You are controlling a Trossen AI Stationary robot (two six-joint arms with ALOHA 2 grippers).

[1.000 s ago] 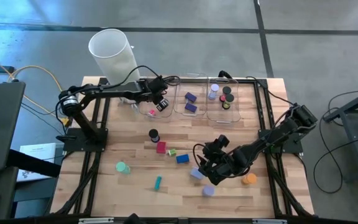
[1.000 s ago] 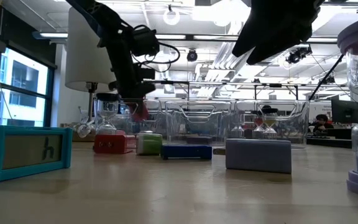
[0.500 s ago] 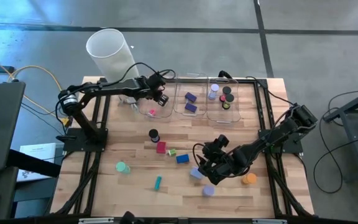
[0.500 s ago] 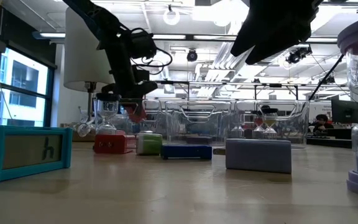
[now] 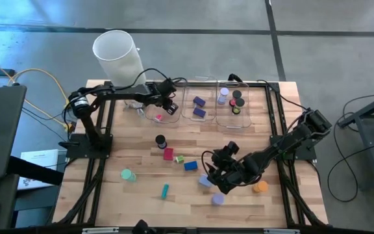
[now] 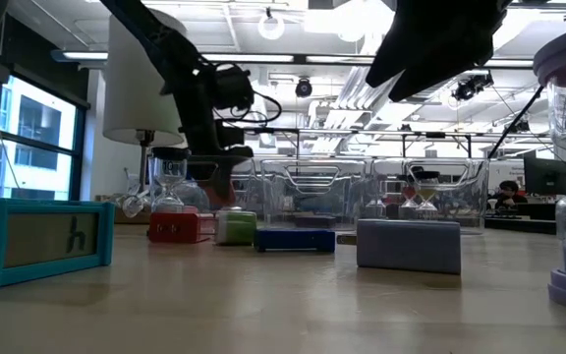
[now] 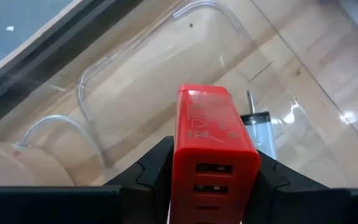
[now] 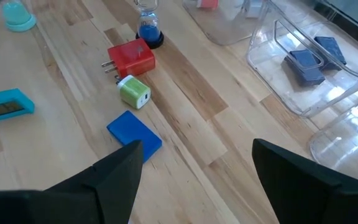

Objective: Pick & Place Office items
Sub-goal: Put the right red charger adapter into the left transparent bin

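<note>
Left claw [image 7: 215, 177] over the leftmost clear bin [image 5: 160, 112], pinching a red block [image 7: 213, 158] with two slots on its face; fingers [image 7: 143, 174] pressed against both its sides. In that bin, another small red piece [image 5: 158, 117]. Middle bin [image 5: 198, 104] holding two purple blocks [image 5: 199, 101]. Right claw [image 8: 191, 162] spread and empty, well above the worktop [image 5: 141, 195], well apart from the leftmost bin. Between that bin and the right claw, on the worktop: a black-topped hourglass piece [image 5: 160, 140], a red plug block [image 5: 168, 154], a small green block [image 5: 180, 159], a blue block [image 5: 190, 166]. Teal stick [image 5: 165, 190] farther from the bin.
</note>
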